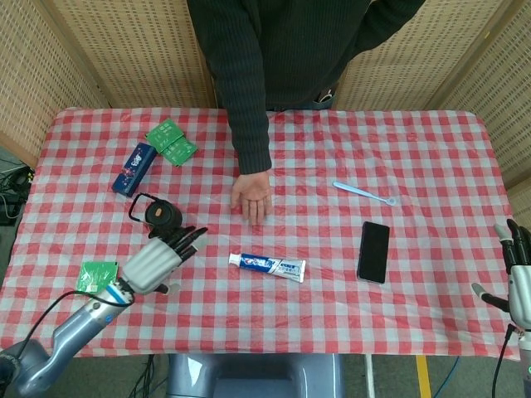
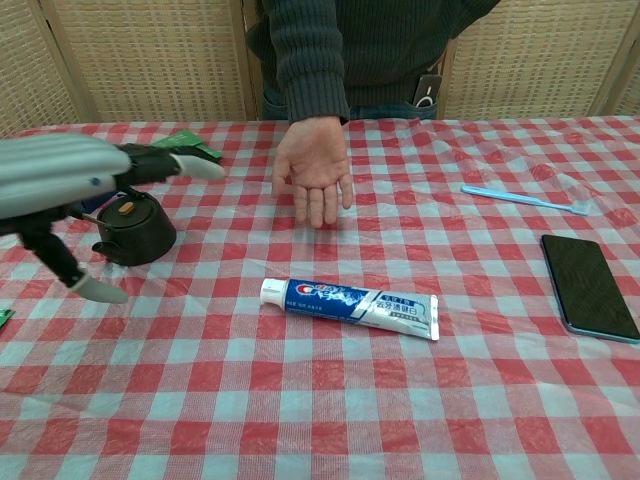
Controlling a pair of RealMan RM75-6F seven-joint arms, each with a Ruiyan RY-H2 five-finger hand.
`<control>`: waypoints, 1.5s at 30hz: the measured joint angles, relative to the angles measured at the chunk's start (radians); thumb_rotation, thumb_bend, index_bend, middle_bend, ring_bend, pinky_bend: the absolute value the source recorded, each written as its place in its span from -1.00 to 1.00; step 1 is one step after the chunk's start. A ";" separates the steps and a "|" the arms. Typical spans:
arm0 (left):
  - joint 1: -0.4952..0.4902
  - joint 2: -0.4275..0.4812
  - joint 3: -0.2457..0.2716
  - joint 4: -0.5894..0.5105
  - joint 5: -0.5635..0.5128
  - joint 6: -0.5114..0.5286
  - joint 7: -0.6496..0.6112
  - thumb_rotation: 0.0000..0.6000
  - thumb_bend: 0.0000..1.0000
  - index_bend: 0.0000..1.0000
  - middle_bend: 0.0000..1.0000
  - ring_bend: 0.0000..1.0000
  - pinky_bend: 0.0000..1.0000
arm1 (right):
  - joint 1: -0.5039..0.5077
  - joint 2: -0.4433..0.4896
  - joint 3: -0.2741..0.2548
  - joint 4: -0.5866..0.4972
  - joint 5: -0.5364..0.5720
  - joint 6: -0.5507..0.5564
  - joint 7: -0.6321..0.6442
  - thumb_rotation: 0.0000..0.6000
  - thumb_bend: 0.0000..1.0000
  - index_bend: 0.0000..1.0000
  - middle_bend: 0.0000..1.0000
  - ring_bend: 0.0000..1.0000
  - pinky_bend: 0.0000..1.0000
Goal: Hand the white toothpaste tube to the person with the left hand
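The white and blue toothpaste tube [image 1: 267,266] [image 2: 350,305] lies flat on the checked cloth, cap pointing left. The person's open palm [image 1: 251,198] [image 2: 315,178] rests on the table just beyond it. My left hand [image 1: 161,259] [image 2: 75,190] hovers open, fingers spread, left of the tube and in front of the black teapot, holding nothing. My right hand [image 1: 518,279] hangs open at the table's right edge, far from the tube; the chest view does not show it.
A black teapot [image 1: 158,215] [image 2: 130,230] stands left of the tube. Green packets [image 1: 171,141] and a blue box [image 1: 134,168] lie at the back left, another green packet [image 1: 98,277] at front left. A toothbrush [image 1: 363,193] and black phone [image 1: 373,251] lie to the right.
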 measured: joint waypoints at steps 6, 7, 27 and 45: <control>-0.131 -0.134 -0.054 0.038 -0.147 -0.177 0.119 1.00 -0.66 -0.61 -0.78 -0.59 -0.34 | 0.003 -0.002 0.009 0.017 0.016 -0.007 0.012 1.00 -1.00 -0.94 -1.00 -1.00 -1.00; -0.145 -0.154 -0.060 0.048 -0.168 -0.189 0.140 1.00 -0.65 -0.61 -0.78 -0.59 -0.33 | 0.004 -0.003 0.010 0.019 0.018 -0.008 0.014 1.00 -1.00 -0.94 -1.00 -1.00 -1.00; -0.346 -0.454 -0.086 0.330 -0.419 -0.263 0.344 1.00 -0.65 -0.52 -0.71 -0.48 -0.32 | 0.012 -0.001 0.027 0.042 0.072 -0.050 0.047 1.00 -1.00 -0.94 -1.00 -1.00 -1.00; -0.387 -0.518 -0.065 0.410 -0.384 -0.172 0.257 1.00 -0.17 0.26 -0.02 0.09 0.16 | 0.010 0.005 0.031 0.046 0.083 -0.055 0.066 1.00 -1.00 -0.94 -1.00 -1.00 -1.00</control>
